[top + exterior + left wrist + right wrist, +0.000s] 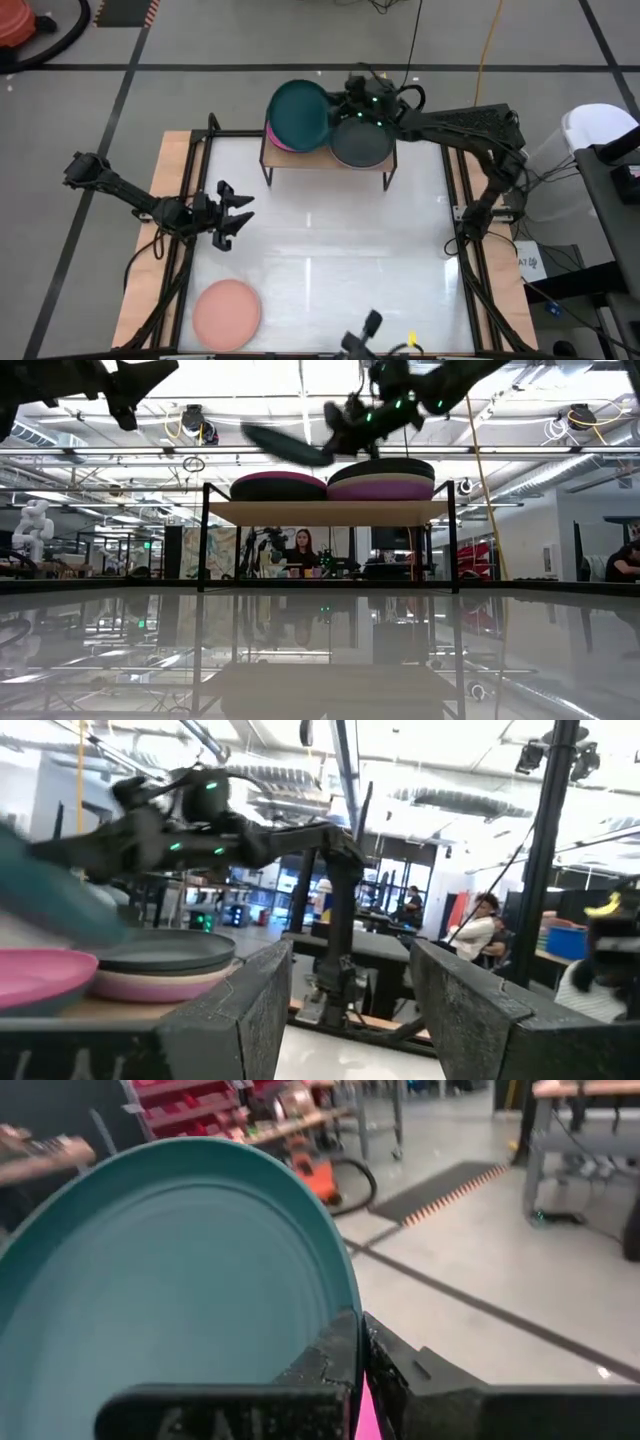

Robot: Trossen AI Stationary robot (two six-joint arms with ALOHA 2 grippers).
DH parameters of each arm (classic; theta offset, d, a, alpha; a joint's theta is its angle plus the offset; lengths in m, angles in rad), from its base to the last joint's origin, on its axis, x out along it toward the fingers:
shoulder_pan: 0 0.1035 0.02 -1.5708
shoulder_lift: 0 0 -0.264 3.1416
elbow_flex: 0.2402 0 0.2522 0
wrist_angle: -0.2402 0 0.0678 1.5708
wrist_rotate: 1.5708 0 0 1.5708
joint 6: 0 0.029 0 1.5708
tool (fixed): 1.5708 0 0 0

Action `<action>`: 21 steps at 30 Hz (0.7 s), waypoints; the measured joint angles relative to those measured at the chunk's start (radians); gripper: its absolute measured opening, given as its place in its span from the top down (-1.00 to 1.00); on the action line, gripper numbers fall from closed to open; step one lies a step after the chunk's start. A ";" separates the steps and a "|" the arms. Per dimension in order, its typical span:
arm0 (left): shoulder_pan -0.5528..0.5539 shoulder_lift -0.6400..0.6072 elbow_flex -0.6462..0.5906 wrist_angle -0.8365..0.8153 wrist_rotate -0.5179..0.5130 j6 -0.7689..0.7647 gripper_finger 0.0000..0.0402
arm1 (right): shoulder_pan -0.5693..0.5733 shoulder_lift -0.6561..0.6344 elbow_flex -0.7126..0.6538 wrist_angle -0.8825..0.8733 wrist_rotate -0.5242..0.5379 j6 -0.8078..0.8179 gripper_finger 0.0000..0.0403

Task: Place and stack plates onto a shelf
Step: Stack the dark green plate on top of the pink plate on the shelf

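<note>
A dark teal plate (pixel 298 112) (pixel 288 444) hangs tilted over the left part of the light-wood shelf (pixel 325 160) (pixel 325 512), with my right gripper (pixel 340 106) (pixel 360 1342) shut on it. Below it, a magenta plate (pixel 276 140) (pixel 278 479) tops the shelf's left stack. A charcoal plate (pixel 360 145) (pixel 382 466) tops the right stack, and a purple plate (pixel 382 490) lies under it. A salmon pink plate (pixel 227 310) lies flat on the table's near left. My left gripper (pixel 240 213) (pixel 350 1010) is open above the table's left side and holds nothing. My right gripper pinches the teal plate's rim (pixel 335 1305) on the side toward the right stack (pixel 327 108), between its two fingers (pixel 325 1370). The fingers come roughly level from the table's right. The plate is lifted clear and tilted, its free side higher over the magenta plate.
The shelf stands on thin black legs (pixel 203 540) at the table's far edge. The white tabletop (pixel 330 250) has wooden side rails. A black fixture (pixel 365 335) sits at the near edge. People sit at desks in the room behind (pixel 300 550).
</note>
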 joint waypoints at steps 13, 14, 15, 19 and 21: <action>-0.001 0.000 0.001 -0.089 0.011 -0.100 -0.04 | -0.036 0.122 0.004 0.009 -0.023 -0.007 0.98; -0.001 0.000 0.001 -0.089 0.011 -0.100 -0.04 | -0.035 0.122 0.004 0.013 -0.024 -0.010 0.96; -0.001 0.000 0.001 -0.089 0.011 -0.100 -0.04 | -0.035 0.121 0.004 0.013 -0.025 -0.014 0.94; -0.001 0.000 0.001 -0.090 0.011 -0.101 -0.04 | -0.034 0.114 0.003 0.012 -0.026 -0.066 0.83; -0.001 0.000 0.001 -0.092 0.011 -0.102 -0.04 | -0.032 0.110 0.003 0.006 -0.026 -0.084 0.75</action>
